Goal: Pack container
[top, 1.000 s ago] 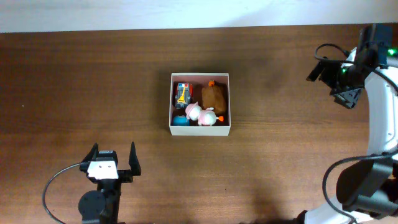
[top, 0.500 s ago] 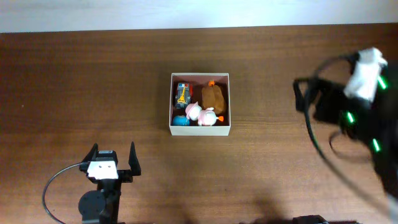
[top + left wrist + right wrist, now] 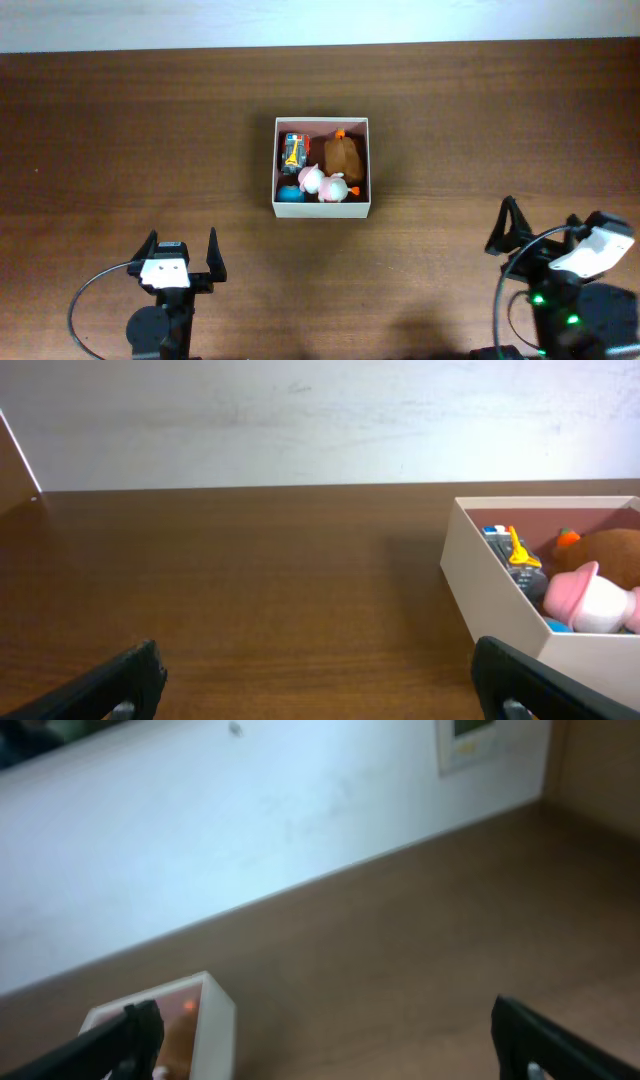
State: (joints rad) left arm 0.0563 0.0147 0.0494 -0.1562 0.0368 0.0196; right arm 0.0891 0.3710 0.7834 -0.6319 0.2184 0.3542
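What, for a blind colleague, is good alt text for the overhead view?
A square white-walled container sits on a dark wooden table, holding a brown toy, a pink-and-white toy, a blue toy and a blue-and-yellow toy. The left gripper and right gripper stand open and empty near the front edge.

In the left wrist view the container (image 3: pixel 497 592) runs off the right edge, taking part of the brown toy (image 3: pixel 612 552) inside with it. The blue toy (image 3: pixel 557 626) is only a sliver beneath the pink toy (image 3: pixel 585 598). The right wrist view is blurred: the bottom edge cuts the container, its contents 1 orange smear. Overhead, the multicoloured toy (image 3: pixel 293 152) in the container's far-left corner is too small to identify.
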